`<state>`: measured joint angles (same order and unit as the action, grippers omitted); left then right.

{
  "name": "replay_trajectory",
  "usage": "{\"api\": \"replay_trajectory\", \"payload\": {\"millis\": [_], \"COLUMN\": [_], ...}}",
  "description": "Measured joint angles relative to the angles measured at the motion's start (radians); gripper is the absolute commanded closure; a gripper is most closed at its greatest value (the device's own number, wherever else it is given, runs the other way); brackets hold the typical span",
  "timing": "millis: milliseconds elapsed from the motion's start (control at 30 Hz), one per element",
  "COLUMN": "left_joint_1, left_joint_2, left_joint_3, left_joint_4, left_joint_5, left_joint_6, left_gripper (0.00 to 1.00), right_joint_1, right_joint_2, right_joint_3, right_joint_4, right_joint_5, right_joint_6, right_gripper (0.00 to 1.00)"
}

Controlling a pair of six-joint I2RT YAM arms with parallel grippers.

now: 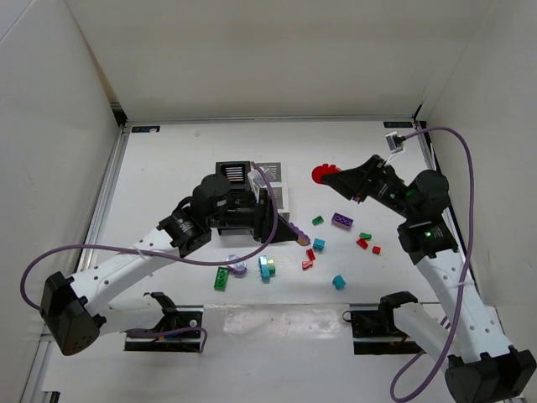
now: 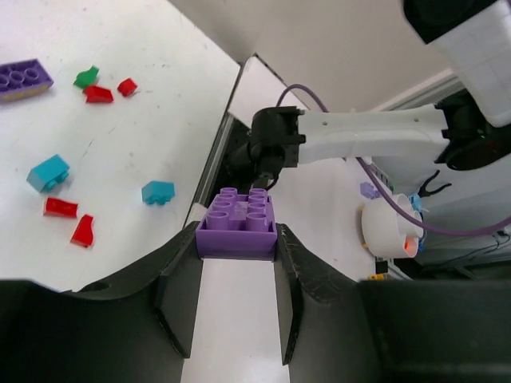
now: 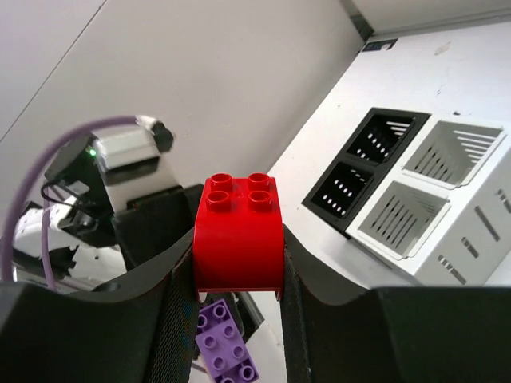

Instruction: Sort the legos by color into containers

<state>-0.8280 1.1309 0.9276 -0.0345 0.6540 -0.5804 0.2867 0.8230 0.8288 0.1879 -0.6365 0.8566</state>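
A small purple studded plastic brick (image 2: 237, 217) sits pinched between my left claw's (image 2: 237, 243) narrowed jaws, just near-right of the joined black-and-white square bins (image 3: 471, 215). My right claw (image 3: 238, 267) clamps a red arched plastic brick (image 3: 238, 227), raised farther right. Both look ready for binning.

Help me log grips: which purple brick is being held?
The purple brick clamped in the left gripper; the long purple brick lies loose on the table, untouched.

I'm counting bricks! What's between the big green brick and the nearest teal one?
A small purple plastic piece lies between them, in the top view.
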Motion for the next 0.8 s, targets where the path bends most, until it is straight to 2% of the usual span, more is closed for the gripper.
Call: {"api": "replay_trajectory", "payload": {"millis": [133,200,367,600,800], "left_joint_1": [0.0,0.0,0.0,0.01,0.022], "left_joint_2": [-0.001,0.007,0.066,0.23,0.39], "left_joint_3": [0.001,0.043,0.231,0.386,0.425], "left_joint_4": [-0.063,-0.164,-0.397,-0.55,-0.635], "left_joint_5": [-0.048,-0.113,-0.399,-0.693,-0.833], "left_joint_6": [0.009,0.027,0.08,0.125,0.144], "left_gripper": [0.82,0.82,0.82,0.82,0.82], "right_joint_1": [-0.036,-0.053,-0.07,-0.093,-0.187], "right_joint_2": [-0.01,-0.015,-0.063,-0.137,-0.151], "right_joint_3": [0.0,0.0,0.0,0.0,0.0], "right_joint_4": [-0.006,-0.025,-0.147,-0.356,-0.48], "right_joint_5": [0.006,0.007,0.042,0.117,0.127], "right_joint_6": [-0.002,-0.009,-0.085,-0.214,-0.27], "right_gripper": [1.0,1.0,1.0,1.0,1.0]}}
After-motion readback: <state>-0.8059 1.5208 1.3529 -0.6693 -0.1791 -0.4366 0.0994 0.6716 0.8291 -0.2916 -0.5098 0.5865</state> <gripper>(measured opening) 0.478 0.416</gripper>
